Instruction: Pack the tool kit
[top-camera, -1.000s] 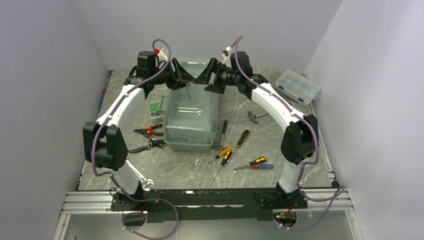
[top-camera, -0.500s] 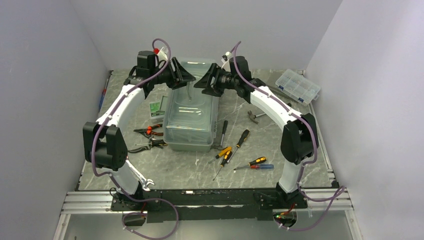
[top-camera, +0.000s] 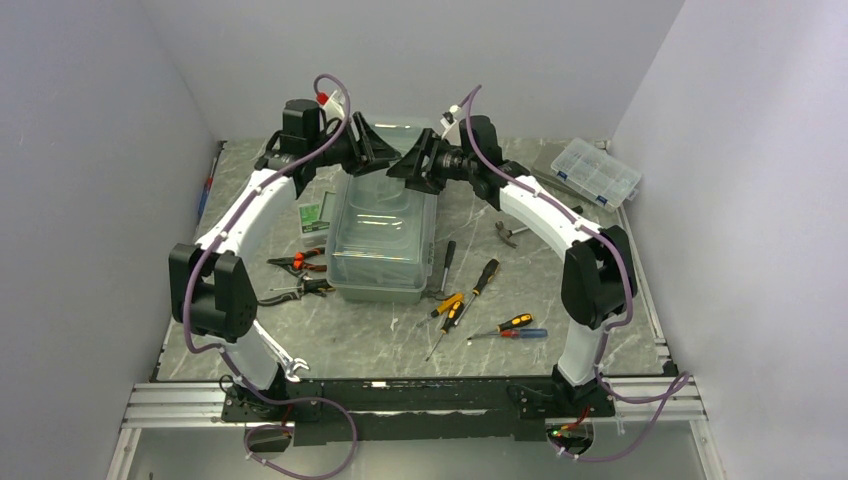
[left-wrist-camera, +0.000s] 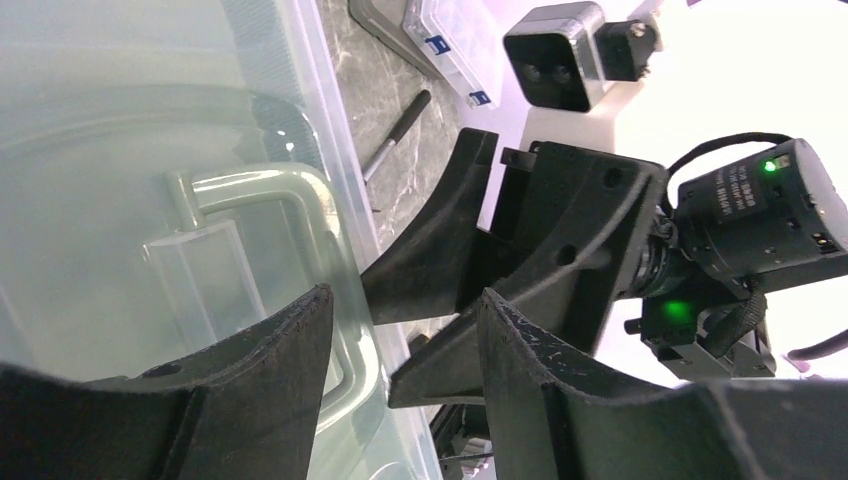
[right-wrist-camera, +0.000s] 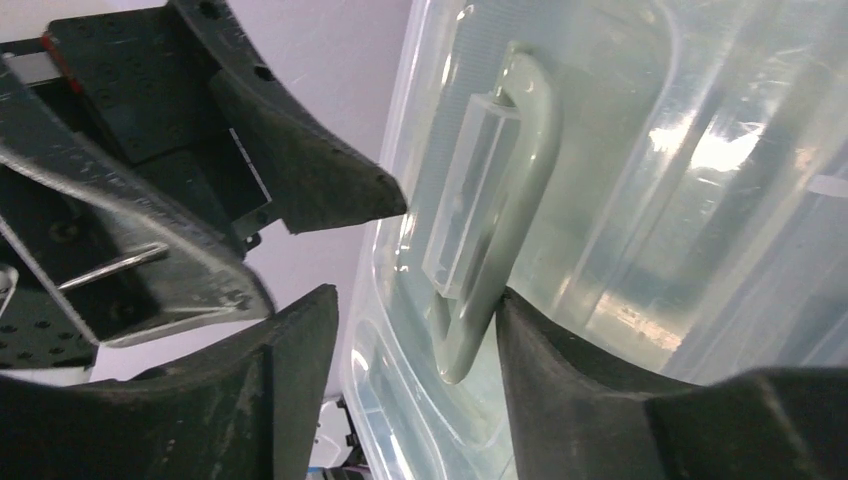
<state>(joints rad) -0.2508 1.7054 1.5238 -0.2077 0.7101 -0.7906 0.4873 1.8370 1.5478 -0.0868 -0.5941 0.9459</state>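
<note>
Top external view has the toolbox mid-table, its translucent lid down; screwdrivers lie loose to its right, pliers to its left; both grippers meet over its far end; the left gripper stands part open, gripping nothing; the right gripper, fingers apart, straddles the folded handle, likely to raise it so the lid can open for packing.

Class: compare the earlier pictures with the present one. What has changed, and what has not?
The right gripper barely moved at the lid handle; the left gripper edged right to meet it over the toolbox. Both jaws are open, nothing gripped. Toolbox, loose screwdrivers and organizer box stayed put.
</note>
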